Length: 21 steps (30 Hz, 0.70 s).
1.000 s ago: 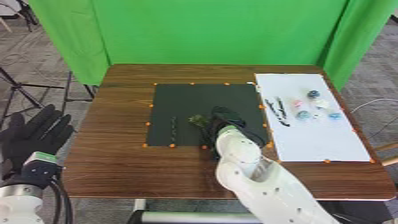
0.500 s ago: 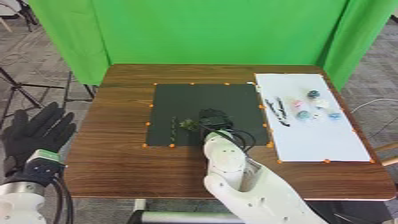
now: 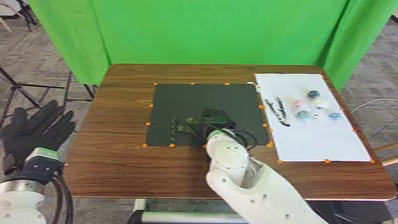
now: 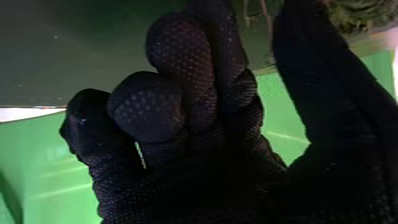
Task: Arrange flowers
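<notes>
- Left hand (image 3: 37,131): beyond the left edge of the bench (image 3: 111,125), open and spread, holding nothing.
- Dark slender stem (image 3: 173,131): lying on the black mat (image 3: 191,97) near its left edge, roughly in line with that edge.
- Green sprig (image 3: 186,128): on or just over the mat, between that stem and the right hand (image 3: 216,118). It looks like the piece now being placed.
- Right hand: over the mat, toward its right edge, close beside the sprig. It is nearly closed; whether it grips the sprig, I cannot tell.
- Dark stems (image 3: 279,111): near the left edge of the white sheet (image 3: 320,145), waiting.
- Flower heads (image 3: 303,115), pink, white and blue: on the sheet, toward the bench's right edge, none yet on the mat.
- Progress, as I judge it: early; greenery begun, blooms and remaining stems still to go.
</notes>
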Available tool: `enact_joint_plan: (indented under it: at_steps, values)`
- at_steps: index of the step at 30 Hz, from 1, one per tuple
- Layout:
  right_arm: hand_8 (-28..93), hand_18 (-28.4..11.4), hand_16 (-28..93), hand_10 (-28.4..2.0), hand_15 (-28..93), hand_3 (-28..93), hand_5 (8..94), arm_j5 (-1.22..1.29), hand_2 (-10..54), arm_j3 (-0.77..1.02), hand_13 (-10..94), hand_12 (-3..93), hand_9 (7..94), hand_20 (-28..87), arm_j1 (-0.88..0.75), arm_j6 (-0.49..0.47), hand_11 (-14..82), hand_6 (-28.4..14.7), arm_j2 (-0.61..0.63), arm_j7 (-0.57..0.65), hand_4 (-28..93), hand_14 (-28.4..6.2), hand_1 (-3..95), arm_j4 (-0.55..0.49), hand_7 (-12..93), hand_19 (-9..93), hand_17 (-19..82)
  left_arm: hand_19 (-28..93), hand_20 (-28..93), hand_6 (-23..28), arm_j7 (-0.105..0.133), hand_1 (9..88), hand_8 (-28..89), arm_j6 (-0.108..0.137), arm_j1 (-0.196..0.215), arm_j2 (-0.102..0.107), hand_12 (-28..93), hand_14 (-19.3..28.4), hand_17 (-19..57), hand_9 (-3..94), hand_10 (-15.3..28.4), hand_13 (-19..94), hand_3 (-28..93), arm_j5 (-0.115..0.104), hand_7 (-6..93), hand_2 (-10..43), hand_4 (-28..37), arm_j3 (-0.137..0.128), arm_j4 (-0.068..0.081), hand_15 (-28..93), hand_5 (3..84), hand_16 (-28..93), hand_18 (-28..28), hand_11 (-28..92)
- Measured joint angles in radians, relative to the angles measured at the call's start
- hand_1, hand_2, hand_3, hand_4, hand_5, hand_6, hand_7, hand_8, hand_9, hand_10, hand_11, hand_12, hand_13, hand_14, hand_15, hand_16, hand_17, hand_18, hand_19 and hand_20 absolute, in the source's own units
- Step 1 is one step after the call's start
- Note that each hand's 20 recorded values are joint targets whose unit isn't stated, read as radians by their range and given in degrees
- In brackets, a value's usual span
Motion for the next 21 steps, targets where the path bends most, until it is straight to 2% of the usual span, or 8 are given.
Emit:
enact_joint_plan:
  at_steps: [10, 21]
  values:
    - [-9, -24.4, 38, -16.5, 68, 68, 73.6, 0.045, -9.5, 0.041, 76, 35.9, 78.9, 41, -0.012, 0.0, 44.2, -6.0, 0.005, 0.008, -18, -12.2, 28.7, -0.029, 40, 93, 51, 30, 9, 8.6, 0.007, 26.8, -10, -0.003, 0.004, -0.001, 10, 16.1, -5.3, 32.1, 15.7, 22, 73, -0.001, 19.3, 10.1, -28.3, -0.001, 0.0, 41, 39.6, -10, 13.7, 26]
    - [-8, -25.4, 37, -17.1, 67, 69, 75.3, 0.07, -2.9, 0.088, 76, 34.5, 79.6, 41, -0.065, 0.001, 41.4, -6.3, 0.063, -0.008, -18, -13.7, 30.0, -0.15, 27, 93, 50, 30, 9, 8.6, 0.03, 26.7, -10, -0.004, 0.027, -0.015, 10, 16.1, -5.4, 32.3, 15.8, 22, 72, -0.006, 19.3, 10.3, -28.3, -0.012, -0.001, 41, 39.5, -9, 13.7, 26]
